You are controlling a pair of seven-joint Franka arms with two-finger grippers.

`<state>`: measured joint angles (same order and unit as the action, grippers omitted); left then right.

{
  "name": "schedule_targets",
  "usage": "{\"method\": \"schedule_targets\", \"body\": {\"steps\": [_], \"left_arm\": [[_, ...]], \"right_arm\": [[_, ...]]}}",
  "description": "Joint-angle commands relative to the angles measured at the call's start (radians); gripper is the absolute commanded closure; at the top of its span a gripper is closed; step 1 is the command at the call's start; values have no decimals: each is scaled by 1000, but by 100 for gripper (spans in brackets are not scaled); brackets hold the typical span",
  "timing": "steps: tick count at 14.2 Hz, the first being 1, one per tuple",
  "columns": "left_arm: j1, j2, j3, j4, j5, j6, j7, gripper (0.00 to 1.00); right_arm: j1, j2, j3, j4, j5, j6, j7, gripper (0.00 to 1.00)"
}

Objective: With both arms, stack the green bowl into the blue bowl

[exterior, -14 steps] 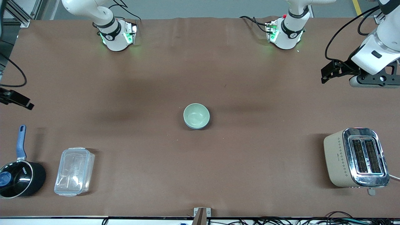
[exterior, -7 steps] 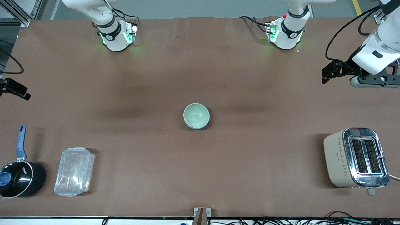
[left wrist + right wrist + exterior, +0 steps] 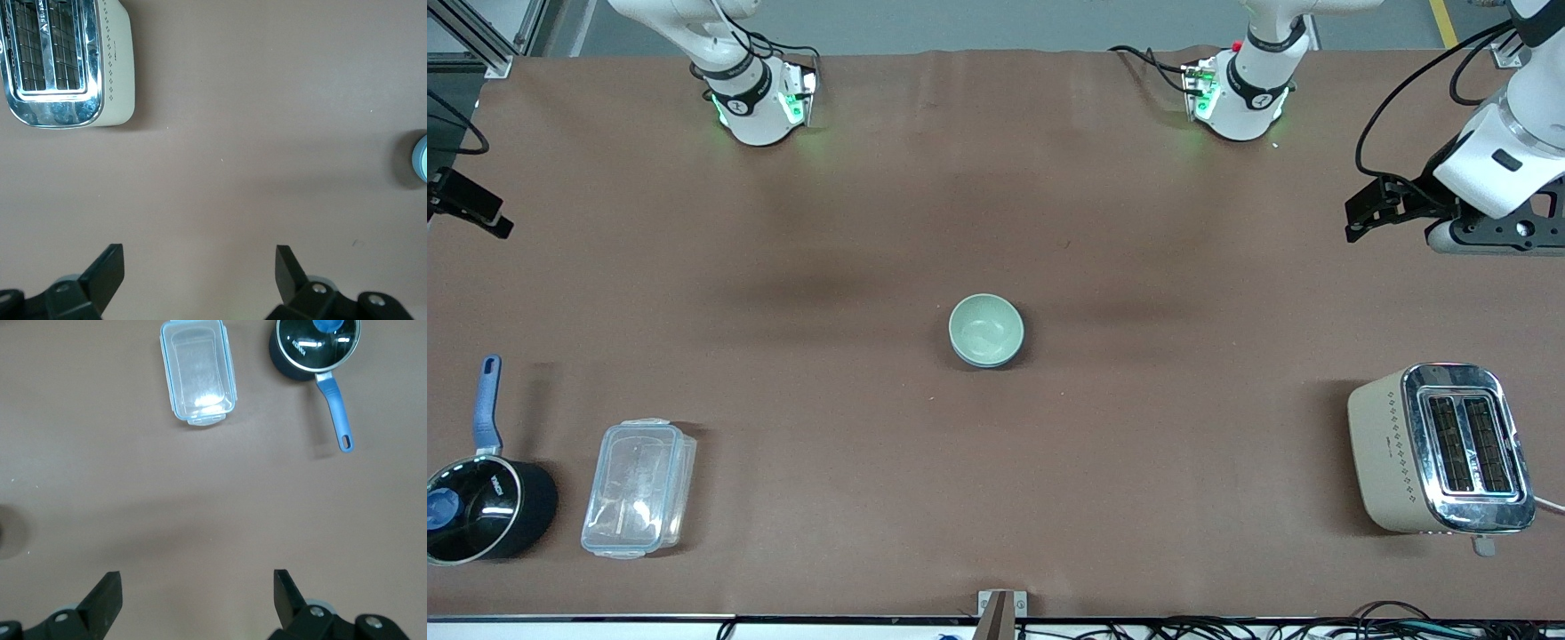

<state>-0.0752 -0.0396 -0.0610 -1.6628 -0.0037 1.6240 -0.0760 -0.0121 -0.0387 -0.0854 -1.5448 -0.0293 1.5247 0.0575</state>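
The small round pale mint-green bowl (image 3: pixel 986 331) sits upright in the middle of the brown cloth-covered table (image 3: pixel 1138 222), well apart from both arms. A thin band of darker blue-grey shows around its lower outside, and the left wrist view catches a pale blue edge (image 3: pixel 421 159) there; this is most likely the small sky-blue bowl with the green one already nested in it, though too little blue shows to be sure.

Over the last second the bowl has not shifted at all; the arms are what moved. The right gripper (image 3: pixel 470 213), over the table's edge at the right arm's end, has drawn back towards the bases' side. The left gripper (image 3: pixel 1374 206), over bare cloth at the left arm's end, has hardly moved. Both hold nothing, with their fingers spread wide, as each wrist view shows ( (image 3: pixel 198 273), (image 3: pixel 197 593)).

I read this as a retreat after release; the stacking looks finished, with nothing left but parking the arms.

The beige two-slot toaster (image 3: pixel 1440 449), the clear plastic lidded box (image 3: pixel 639 487) and the black pot with a blue handle (image 3: pixel 480 507) stand untouched nearer the front camera.
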Motion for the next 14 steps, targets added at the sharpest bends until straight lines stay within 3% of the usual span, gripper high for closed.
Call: {"method": "schedule_targets", "body": {"steps": [1, 4, 14], "left_arm": [[5, 20, 6, 35, -2, -6, 19, 0], [5, 21, 7, 38, -2, -6, 18, 0], [8, 12, 10, 44, 33, -29, 50, 0]], "right_arm": [[-20, -29, 7, -34, -15, -5, -24, 0], [-34, -24, -2, -32, 0, -1, -116, 0], [-25, -24, 3, -37, 11, -17, -123, 0]]}}
